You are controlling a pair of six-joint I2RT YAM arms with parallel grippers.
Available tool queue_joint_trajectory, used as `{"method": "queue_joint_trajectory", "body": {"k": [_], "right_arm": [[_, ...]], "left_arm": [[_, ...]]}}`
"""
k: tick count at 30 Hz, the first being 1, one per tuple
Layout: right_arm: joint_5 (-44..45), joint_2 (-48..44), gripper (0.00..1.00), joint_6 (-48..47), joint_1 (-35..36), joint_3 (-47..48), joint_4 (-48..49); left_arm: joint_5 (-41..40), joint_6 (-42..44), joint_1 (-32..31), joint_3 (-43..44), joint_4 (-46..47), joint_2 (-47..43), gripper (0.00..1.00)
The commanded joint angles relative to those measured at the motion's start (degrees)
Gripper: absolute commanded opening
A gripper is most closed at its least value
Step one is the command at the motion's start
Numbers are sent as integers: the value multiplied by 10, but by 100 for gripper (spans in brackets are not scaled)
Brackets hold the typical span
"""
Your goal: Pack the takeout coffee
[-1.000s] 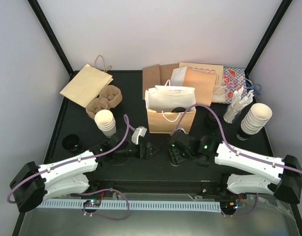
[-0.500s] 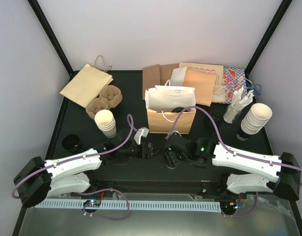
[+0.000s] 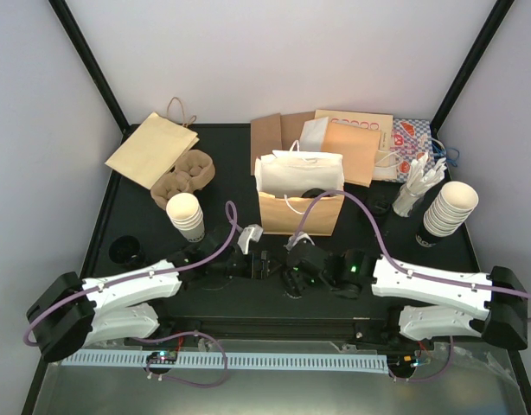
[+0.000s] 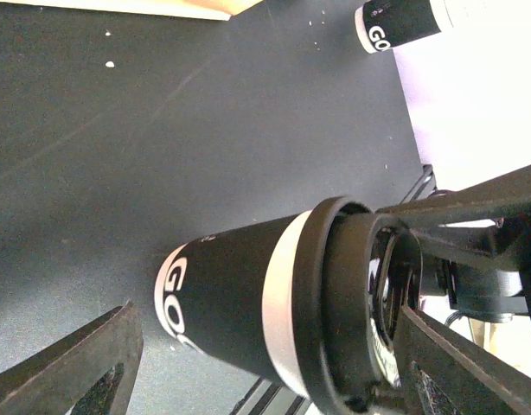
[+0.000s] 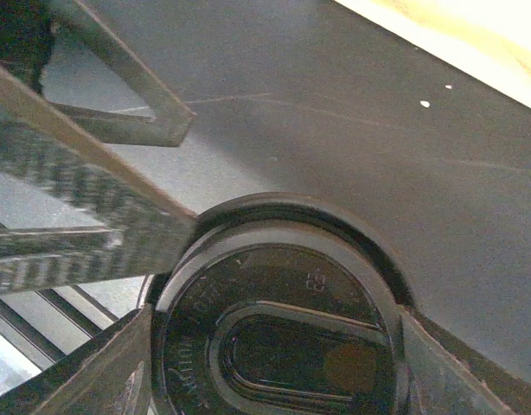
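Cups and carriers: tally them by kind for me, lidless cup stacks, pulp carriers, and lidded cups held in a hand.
Lidless cup stacks: 2, left and right
Pulp carrier: 1
Lidded cup in the right hand: 1
Total: 4

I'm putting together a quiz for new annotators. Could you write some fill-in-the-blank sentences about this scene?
1. The right gripper is closed on the coffee cup at its ___.
2. The cup's side is ___ with white lettering.
3. In the top view, the pulp cup carrier lies to the ___ of the standing brown bag.

Missing words: lid; black; left.
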Motion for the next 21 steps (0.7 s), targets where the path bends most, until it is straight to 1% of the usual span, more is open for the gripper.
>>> {"method": "queue_joint_trajectory", "body": {"k": [1, 5, 13, 16, 21], "right_arm": [[-96, 60, 68, 57, 37, -54, -42], [-80, 61, 67, 73, 47, -66, -35], [-84, 60, 67, 80, 53, -91, -4], [-83, 62, 67, 75, 54, -87, -5], [-78, 68, 67, 73, 53, -80, -10]], "left_arm": [[7, -5, -4, 22, 14, 4, 81], [6, -2, -4, 22, 2, 1, 81], [-6, -2, 6, 2, -28, -44, 77], [6, -3, 7, -2, -28, -48, 74], [4, -9, 8, -13, -33, -52, 63]]}}
